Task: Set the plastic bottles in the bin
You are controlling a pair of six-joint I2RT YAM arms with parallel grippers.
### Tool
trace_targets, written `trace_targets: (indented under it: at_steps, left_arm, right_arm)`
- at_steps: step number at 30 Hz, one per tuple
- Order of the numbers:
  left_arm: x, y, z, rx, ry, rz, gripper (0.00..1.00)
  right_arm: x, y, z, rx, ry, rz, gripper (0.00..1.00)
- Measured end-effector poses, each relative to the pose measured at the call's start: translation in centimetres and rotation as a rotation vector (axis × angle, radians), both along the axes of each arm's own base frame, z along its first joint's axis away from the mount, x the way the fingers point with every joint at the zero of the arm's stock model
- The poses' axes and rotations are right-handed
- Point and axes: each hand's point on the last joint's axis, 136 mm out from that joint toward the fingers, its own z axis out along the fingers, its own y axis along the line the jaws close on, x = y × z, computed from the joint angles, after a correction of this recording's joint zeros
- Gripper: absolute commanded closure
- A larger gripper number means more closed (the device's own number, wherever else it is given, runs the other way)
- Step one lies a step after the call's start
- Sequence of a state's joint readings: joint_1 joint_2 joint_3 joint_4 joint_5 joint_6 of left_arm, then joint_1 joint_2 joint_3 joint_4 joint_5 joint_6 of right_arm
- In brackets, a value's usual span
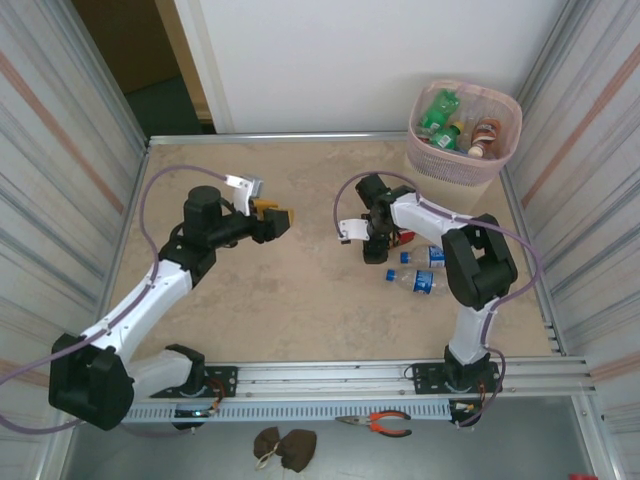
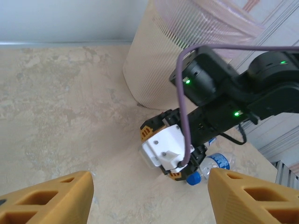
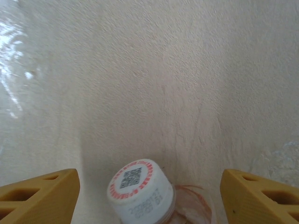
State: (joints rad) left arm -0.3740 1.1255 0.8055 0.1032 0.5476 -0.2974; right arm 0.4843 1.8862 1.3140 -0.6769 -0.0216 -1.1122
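Top external: pink mesh plastic bin (image 1: 450,168) with a rounded-square rim at the counter's (image 1: 290,300) far right corner, bottles (image 1: 440,112) inside. Two clear blue-capped bottles (image 1: 424,283) lie toward the right edge. Right gripper (image 3: 149,181) has its jaws spread around the red-ringed bottle (image 3: 138,189). Left gripper (image 1: 275,218) has its jaws parted, nothing between.

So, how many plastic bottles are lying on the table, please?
3: the farther blue-labelled bottle and nearer blue-labelled bottle beside the right arm, the white-capped bottle under the right gripper. Others may be hidden.
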Motion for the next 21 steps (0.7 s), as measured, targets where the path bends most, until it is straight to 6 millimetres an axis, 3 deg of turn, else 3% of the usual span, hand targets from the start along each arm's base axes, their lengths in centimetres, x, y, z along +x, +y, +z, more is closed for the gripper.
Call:
trace_targets:
  at_steps: [6, 13, 21]
  left_arm:
    - [-0.2, 0.2, 0.8, -0.009, -0.023, 0.001, 0.33]
    - [-0.4, 0.3, 1.1, -0.01, -0.032, 0.005, 0.33]
    - [-0.3, 0.5, 1.1, -0.01, -0.032, 0.012, 0.33]
  right_arm:
    - [1.3, -0.2, -1.1, -0.022, -0.027, -0.004, 0.28]
    - [3.0, -0.2, -0.9, -0.033, -0.101, 0.0, 0.38]
    - [3.4, -0.1, -1.0, -0.024, -0.107, 0.001, 0.48]
